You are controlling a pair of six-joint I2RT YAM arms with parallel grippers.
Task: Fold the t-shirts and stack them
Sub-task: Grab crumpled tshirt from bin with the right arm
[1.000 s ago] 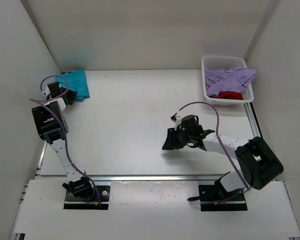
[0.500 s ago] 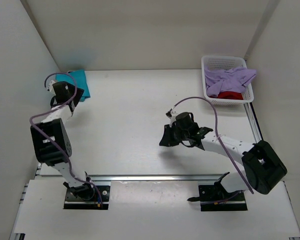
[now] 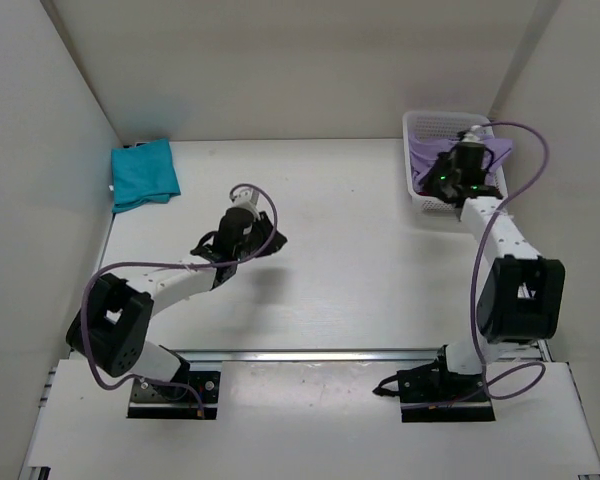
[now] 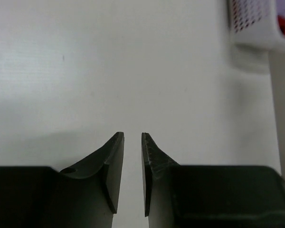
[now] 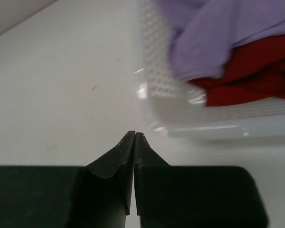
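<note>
Teal shirt [image 3: 145, 173]: you have it folded flat on the counter [image 3: 330, 260] at the far left corner, close to the left wall, well apart from both arms.
Lavender shirt [image 5: 218, 33]: bunched in the white basket [image 5: 180, 95] at the far right corner; in your overhead view part of it drapes over the basket's right rim.
Red shirt [image 5: 247, 71]: in the same basket, under the lavender one, its edge showing beneath the purple folds.
Left gripper [image 4: 132, 142]: over bare counter, left of centre; your fingers stand a narrow gap apart with nothing between them. Basket corner shows at the top right of that wrist view.
Right gripper [image 5: 134, 138]: your arm is stretched out to the basket. Fingers pressed together, tips touching, no cloth between them. In the wrist view the tips sit just outside the basket's lattice wall, over the counter.
Overhead check: right gripper body overlaps the basket's near-left part; whether it touches the rim you cannot tell from here.
Stack: one shirt folded, two in the basket.
</note>
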